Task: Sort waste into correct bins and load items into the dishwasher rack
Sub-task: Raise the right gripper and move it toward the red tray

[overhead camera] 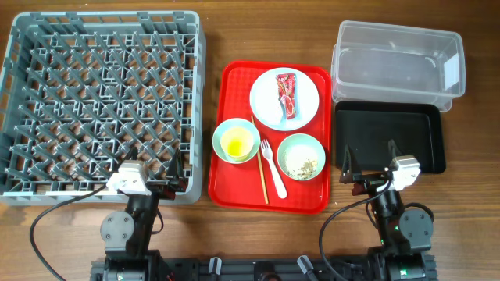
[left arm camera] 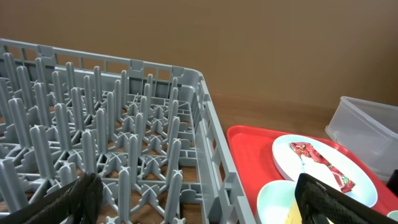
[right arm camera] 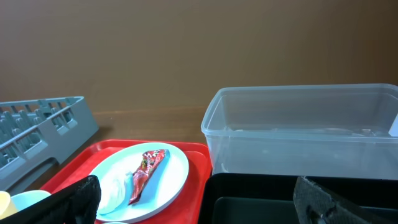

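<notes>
The grey rack fills the left. A white plate holds the red wrapper and a white paper scrap. One mint bowl holds the yellow cup, the other holds food scraps. The fork and chopsticks lie between them. The clear tub and black tray are at the right. My left gripper is open over the rack's near edge. My right gripper is open over the black tray's near edge. Both are empty.
The plate, bowls, fork and chopsticks all lie on a red serving tray between the rack and the bins. The clear tub stands behind the black tray. Bare wooden table shows along the far edge and around the arm bases.
</notes>
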`<state>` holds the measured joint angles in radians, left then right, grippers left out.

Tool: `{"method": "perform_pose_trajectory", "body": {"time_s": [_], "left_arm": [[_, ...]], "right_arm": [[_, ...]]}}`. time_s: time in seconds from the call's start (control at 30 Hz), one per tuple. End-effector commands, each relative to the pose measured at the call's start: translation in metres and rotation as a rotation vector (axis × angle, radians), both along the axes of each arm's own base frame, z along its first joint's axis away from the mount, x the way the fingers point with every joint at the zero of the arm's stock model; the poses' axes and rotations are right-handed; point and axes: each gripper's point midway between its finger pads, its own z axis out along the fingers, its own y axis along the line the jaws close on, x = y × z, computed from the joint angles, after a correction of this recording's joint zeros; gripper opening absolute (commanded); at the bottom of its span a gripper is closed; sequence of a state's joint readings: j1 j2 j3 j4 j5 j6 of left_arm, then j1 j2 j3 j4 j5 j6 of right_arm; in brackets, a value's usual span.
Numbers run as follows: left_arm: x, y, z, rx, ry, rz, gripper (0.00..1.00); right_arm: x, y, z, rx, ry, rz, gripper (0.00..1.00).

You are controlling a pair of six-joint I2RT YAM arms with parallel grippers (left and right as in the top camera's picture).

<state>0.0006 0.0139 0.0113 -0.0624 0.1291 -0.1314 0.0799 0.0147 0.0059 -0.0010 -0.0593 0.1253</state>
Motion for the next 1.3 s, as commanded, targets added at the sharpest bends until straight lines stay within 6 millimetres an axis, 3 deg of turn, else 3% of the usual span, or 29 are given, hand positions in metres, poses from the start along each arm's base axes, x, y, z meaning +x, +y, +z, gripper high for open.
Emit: {"method": "perform_pose_trajectory", "body": {"time_s": [0.0,0.37,0.57,0.8,1.03,1.17,1.27], "left_arm": [[0.000,-0.002,-0.001,0.019,-0.003,-0.013,1.00],[0.000,-0.002,-0.003,-0.009,0.006,-0.011,1.00],[0.000,-0.002,-0.004,-0.041,0.059,-0.008,1.00],[0.000,-0.002,0.018,-0.044,0.231,-0.005,1.00],[0.013,-0.002,0.045,-0.045,0.451,0.001,1.00],[0.014,-0.002,0.041,-0.045,0.605,0.003,1.00],[0.013,-0.002,0.034,-0.046,0.698,0.005,1.00]], "right_arm": [[-0.001,0.001,0.002,-0.017,-0.012,0.007,1.00],[-0.001,0.001,0.002,-0.009,-0.010,0.008,1.00],[-0.001,0.001,0.004,0.088,0.010,0.008,1.00],[-0.004,0.006,0.032,0.084,0.026,0.037,1.00],[0.006,0.018,0.056,0.085,0.199,0.095,1.00],[0.022,0.022,0.068,0.140,0.355,0.094,1.00],[0.038,0.034,0.083,0.046,0.442,0.173,1.00]]}}
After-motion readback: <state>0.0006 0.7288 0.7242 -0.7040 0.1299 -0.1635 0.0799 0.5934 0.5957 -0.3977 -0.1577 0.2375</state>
